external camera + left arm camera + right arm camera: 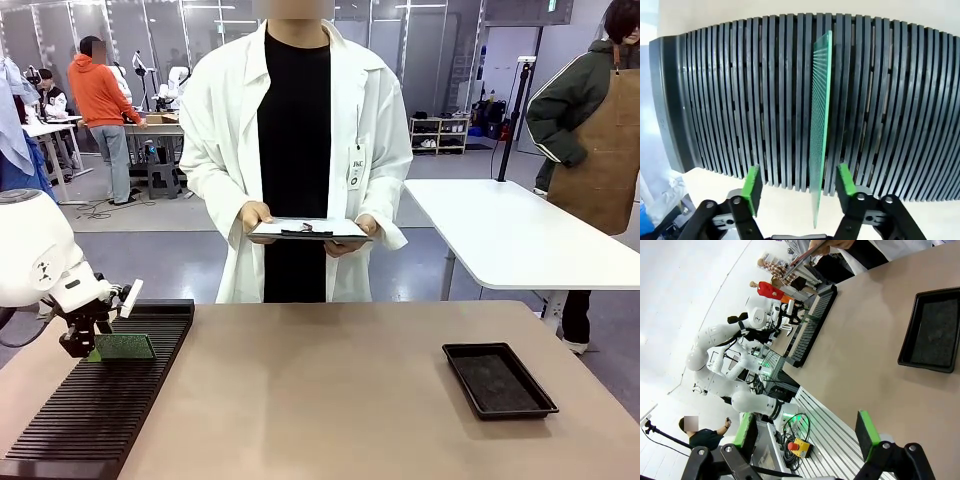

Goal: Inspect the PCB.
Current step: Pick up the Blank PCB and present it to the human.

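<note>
Far left on the table (300, 400), my left gripper (798, 181) straddles the PCB (819, 125), which stands on edge in a slot of the black slotted rack (715, 100). The green pads (751, 182) stand wide apart, one on each side of the board. The board sits closer to one pad than the other, with a gap showing on both sides, so the jaws are wide and grip nothing. In the front view the board shows as a small green slab in the rack's far half, just beside the gripper.

My right gripper (806, 432) looks across the table from the near right, its jaws wide with nothing between them. Farther right, the black tray (498, 378) lies on the table with nothing in it, well apart from the rack. At the far side a person in a white coat (295, 150) stands facing the table and holds a clipboard (310, 230) in both hands.

I judge the inspection to be at its very opening. The gripper is lined up on the board, but the board is not yet clamped or lifted from its slot. Closing on it, drawing it clear of the rack and presenting it for a look all remain. Where it goes afterward, perhaps the tray, is only my guess.
</note>
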{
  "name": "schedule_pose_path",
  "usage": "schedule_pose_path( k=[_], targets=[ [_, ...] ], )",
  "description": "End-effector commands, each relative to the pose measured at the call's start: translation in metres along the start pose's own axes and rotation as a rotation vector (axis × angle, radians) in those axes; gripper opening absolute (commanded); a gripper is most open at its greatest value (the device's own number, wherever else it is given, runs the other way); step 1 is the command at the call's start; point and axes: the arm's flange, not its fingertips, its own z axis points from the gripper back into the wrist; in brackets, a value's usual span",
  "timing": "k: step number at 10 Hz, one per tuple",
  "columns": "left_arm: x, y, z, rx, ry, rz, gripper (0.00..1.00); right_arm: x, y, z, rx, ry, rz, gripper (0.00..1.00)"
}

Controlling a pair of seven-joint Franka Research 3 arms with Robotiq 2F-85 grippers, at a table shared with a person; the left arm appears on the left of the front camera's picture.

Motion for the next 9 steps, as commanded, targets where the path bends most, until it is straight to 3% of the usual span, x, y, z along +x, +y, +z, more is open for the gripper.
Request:
schedule_pose_path(
  k=[1,4,9],
  targets=[
    [0.0,0.0077,0.0021,-0.035,0.019,0.015,0.0,0.0025,0.0012,0.0012,0.01,-0.009,0.005,1.0],
    [0.0052,0.0044,-0.0007,-0.068,0.021,0.0,0.04,0.0025,0.0012,0.0012,0.01,-0.009,0.005,1.0],
    [0.0085,0.0053,0.0044,-0.097,0.053,0.007,0.0,0.0025,0.0012,0.0012,0.01,-0.009,0.005,1.0]
  ],
)
